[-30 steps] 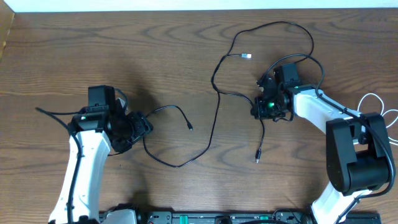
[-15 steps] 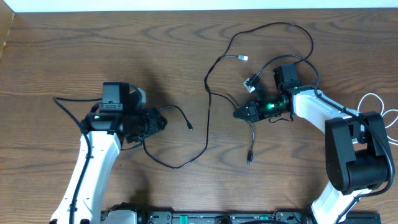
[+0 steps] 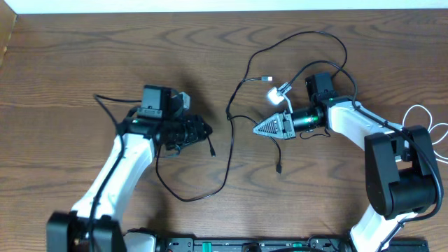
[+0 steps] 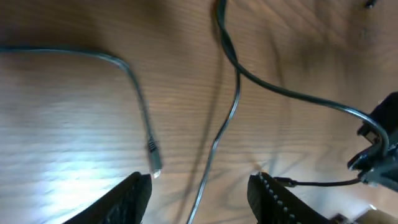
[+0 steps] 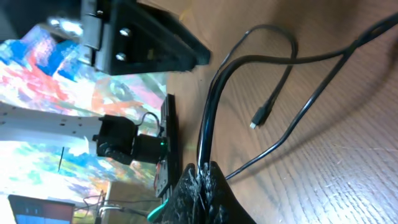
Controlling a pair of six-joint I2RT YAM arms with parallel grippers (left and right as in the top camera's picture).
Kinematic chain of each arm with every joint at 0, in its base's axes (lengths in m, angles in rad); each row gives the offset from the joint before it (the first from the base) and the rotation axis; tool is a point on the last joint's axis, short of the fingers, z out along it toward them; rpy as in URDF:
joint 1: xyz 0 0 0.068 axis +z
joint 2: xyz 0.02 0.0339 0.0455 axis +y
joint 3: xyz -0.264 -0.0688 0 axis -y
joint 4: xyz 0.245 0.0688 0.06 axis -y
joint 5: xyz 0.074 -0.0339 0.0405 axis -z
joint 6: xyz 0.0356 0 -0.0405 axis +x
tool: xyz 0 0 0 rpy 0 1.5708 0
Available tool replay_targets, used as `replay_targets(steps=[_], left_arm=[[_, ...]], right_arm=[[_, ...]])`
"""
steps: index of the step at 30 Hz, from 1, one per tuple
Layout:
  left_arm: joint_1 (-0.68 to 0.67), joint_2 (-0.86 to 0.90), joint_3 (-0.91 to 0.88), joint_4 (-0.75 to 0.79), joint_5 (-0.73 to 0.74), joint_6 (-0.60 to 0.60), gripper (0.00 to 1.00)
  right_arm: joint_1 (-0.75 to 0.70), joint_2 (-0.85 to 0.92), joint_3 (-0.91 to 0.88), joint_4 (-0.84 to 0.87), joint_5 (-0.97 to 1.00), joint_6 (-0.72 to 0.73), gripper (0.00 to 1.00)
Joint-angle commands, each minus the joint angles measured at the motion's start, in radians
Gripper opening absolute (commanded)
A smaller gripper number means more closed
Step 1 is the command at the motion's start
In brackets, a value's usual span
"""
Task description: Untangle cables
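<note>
A long black cable (image 3: 230, 143) sprawls over the wooden table in loops. My right gripper (image 3: 256, 129) points left at mid-table and is shut on a strand of it; in the right wrist view the cable (image 5: 214, 93) rises out of the pinched fingertips of that gripper (image 5: 204, 171). My left gripper (image 3: 206, 131) faces right, open, just above one plug end (image 3: 212, 150). In the left wrist view a strand (image 4: 236, 81) runs between the spread fingers of the left gripper (image 4: 202, 199), untouched, with the plug (image 4: 153, 163) near the left finger. A white cable (image 3: 425, 113) loops at the right edge.
A second plug end (image 3: 278, 169) hangs loose below the right gripper, and a silver-tipped plug (image 3: 267, 78) lies above it. The cable's big loop (image 3: 311, 29) comes near the table's far edge. The right arm's base (image 3: 402, 175) stands at the right.
My left arm has swung right and up toward the middle, its jaws narrowing a little. The right gripper has moved left, dragging the black cable with it.
</note>
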Motion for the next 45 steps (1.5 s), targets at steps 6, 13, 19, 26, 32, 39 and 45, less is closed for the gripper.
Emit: replay_targets(steps=[6, 13, 19, 26, 32, 39, 45], left_arm=[[-0.055, 0.168, 0.000, 0.128, 0.143, -0.022, 0.58], [-0.063, 0.321, 0.000, 0.339, 0.274, -0.080, 0.58], [-0.064, 0.386, 0.000, 0.411, 0.275, -0.098, 0.54], [-0.072, 0.390, 0.000, 0.446, 0.274, -0.116, 0.54], [-0.086, 0.390, 0.000, 0.458, 0.220, -0.142, 0.43], [-0.126, 0.390, 0.000, 0.502, 0.160, -0.164, 0.43], [-0.137, 0.391, -0.001, 0.525, 0.096, -0.168, 0.37]], right_arm=[[0.005, 0.012, -0.006, 0.000, -0.057, -0.025, 0.01], [0.005, 0.012, -0.006, 0.000, -0.057, -0.026, 0.01], [0.005, 0.012, -0.006, 0.000, -0.054, -0.026, 0.01], [0.005, 0.012, -0.006, 0.000, -0.054, -0.026, 0.01], [0.005, 0.012, -0.006, 0.000, -0.053, -0.026, 0.01], [0.005, 0.012, -0.006, 0.000, -0.035, -0.025, 0.01], [0.005, 0.012, -0.006, 0.000, -0.028, -0.025, 0.01]])
